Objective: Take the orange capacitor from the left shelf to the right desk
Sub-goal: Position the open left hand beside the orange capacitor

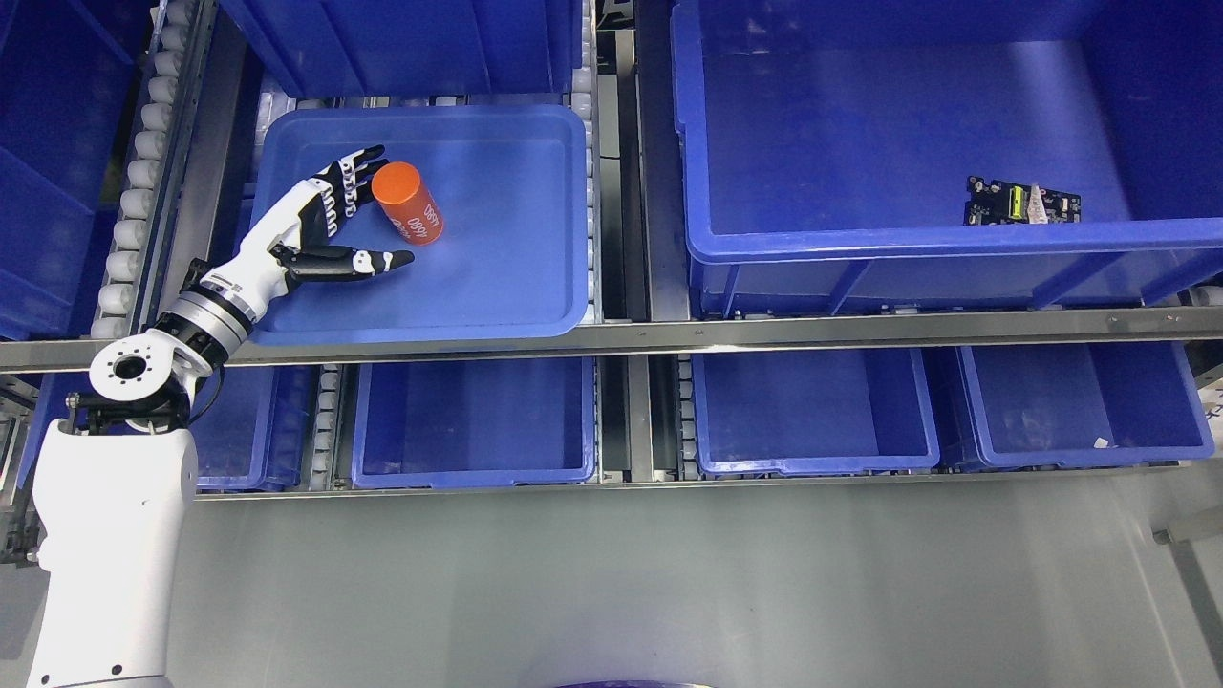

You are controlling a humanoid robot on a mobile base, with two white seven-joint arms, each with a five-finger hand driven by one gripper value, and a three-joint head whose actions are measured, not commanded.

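The orange capacitor (pixel 407 203), a cylinder with white print, stands upright in a shallow blue tray (pixel 516 287) on the left part of the shelf. My left hand (pixel 355 212) reaches into the tray from the lower left. Its fingers (pixel 352 180) are spread just left of the capacitor's top, and the thumb (pixel 368 261) points right below it. The hand holds nothing. I cannot tell whether the fingertips touch the capacitor. The right arm is out of view.
A large deep blue bin (pixel 860 244) at the right holds a small black circuit board (pixel 1020 202). Several blue bins (pixel 473 420) stand on the lower level under a metal shelf rail (pixel 726 333). Roller tracks (pixel 143 143) run along the left. Grey floor lies below.
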